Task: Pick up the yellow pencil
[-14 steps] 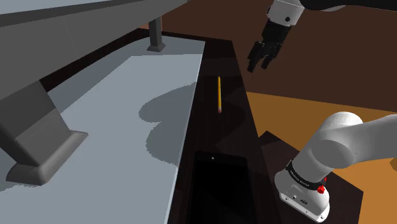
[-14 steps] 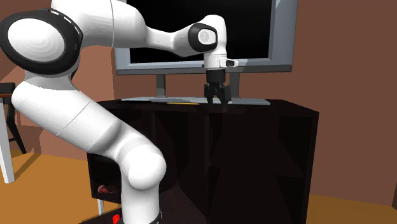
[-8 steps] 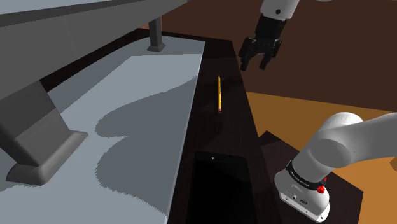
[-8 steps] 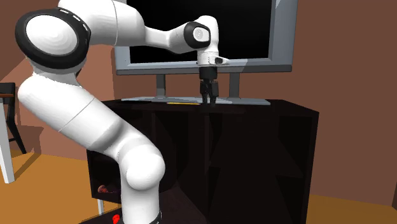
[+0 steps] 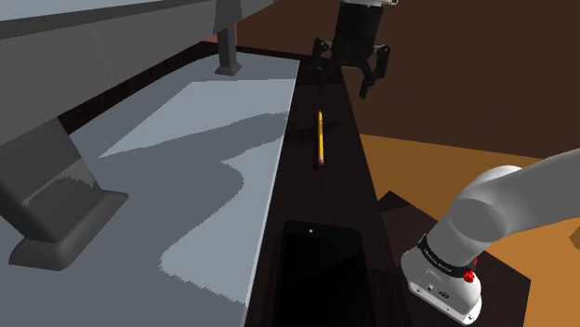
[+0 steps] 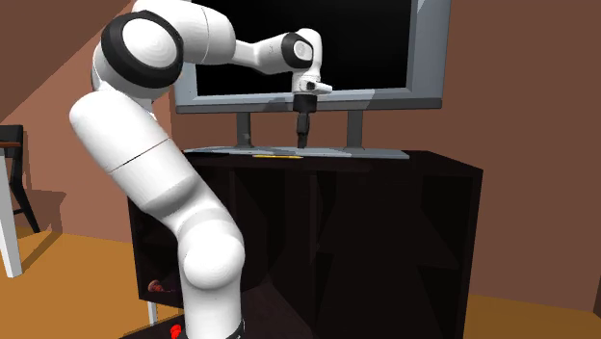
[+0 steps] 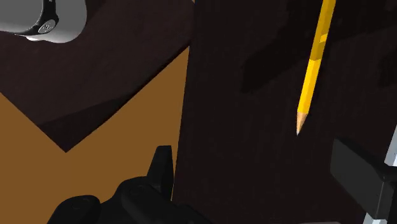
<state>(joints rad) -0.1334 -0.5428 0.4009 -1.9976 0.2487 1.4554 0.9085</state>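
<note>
Both fingers (image 7: 163, 170) of my gripper (image 5: 346, 70) stand apart, holding nothing. In the last second I have swung in over the dark cabinet top (image 5: 327, 200) and turned my wrist. The yellow pencil (image 5: 321, 137), lying flat beside the grey screen base (image 5: 186, 158), now sits just ahead, so descending looks like the next step.

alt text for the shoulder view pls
A yellow pencil lies on a dark cabinet top, beside a grey TV base. The open black end effector hangs above, near the pencil's far end. The white arm's base sits at lower right.
</note>
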